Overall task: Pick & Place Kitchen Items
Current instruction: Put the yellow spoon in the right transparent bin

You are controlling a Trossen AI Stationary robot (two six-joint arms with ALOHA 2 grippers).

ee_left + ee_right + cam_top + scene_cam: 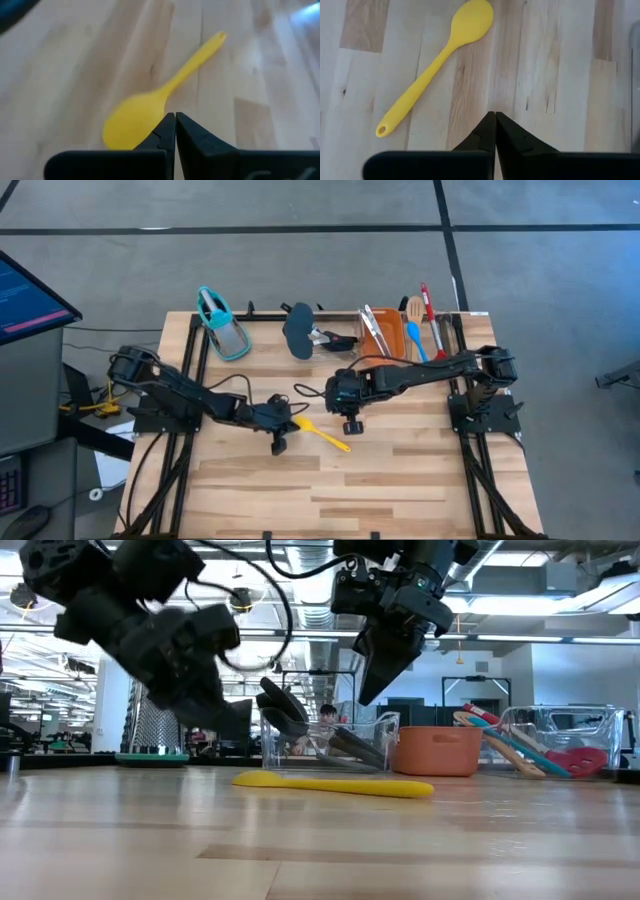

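Observation:
A small yellow spoon (322,433) lies flat on the wooden table near its middle; it also shows in the low view (335,784), the left wrist view (150,107) and the right wrist view (440,57). My left gripper (279,444) is shut and empty, above the table just left of the spoon's bowl. My right gripper (352,426) is shut and empty, above the table right of the spoon. In the low view both grippers (225,715) (375,680) hang clear of the table.
At the far edge stand an orange tub (388,332) with tongs, a clear tray (432,330) with red, blue and wooden spoons, a black spatula (300,330) and a teal-handled grater (225,330). Bare wood lies toward the near edge.

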